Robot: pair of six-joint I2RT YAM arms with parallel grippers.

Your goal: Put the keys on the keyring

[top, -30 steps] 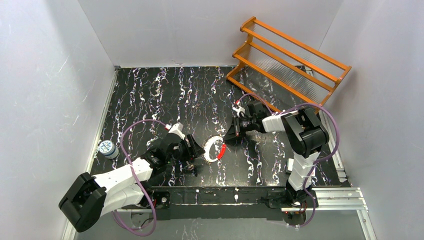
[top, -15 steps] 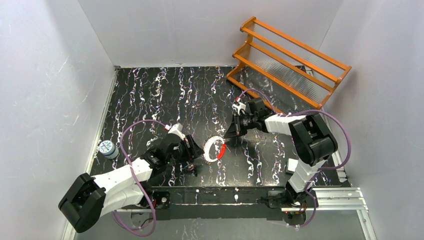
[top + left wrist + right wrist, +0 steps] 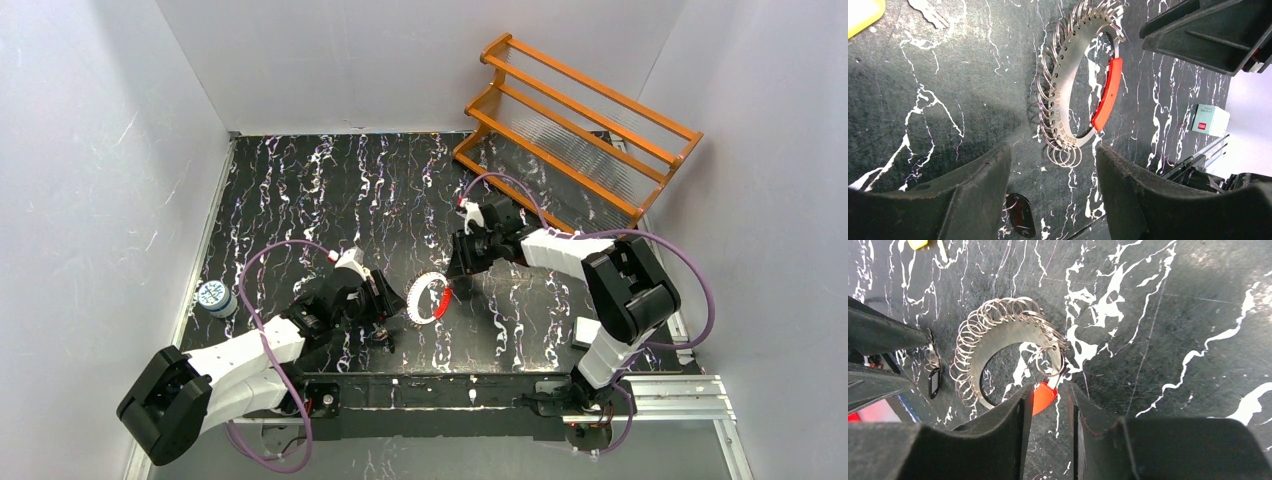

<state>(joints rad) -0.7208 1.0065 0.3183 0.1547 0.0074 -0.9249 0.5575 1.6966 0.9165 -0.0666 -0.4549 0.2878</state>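
Though its engraved numbers are mostly too fine to read, the keyring point(image 3: 428, 298), a metal crescent strung with wire rings and closed by a red section, lies on the black white-veined table point(image 3: 330, 190) between the arms. The left gripper point(image 3: 1052, 155) gapes wide, empty. The right gripper point(image 3: 1049, 390) stands slightly parted above the red end, apparently gripping nothing. A teal box point(image 3: 1210, 120) bears an unreadable red label.

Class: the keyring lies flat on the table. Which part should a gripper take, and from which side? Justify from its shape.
Probably the red section, from above, jaws straddling it. The keyring lies flat; its outer edge is crowded with small rings, while the red bar is bare and narrow.
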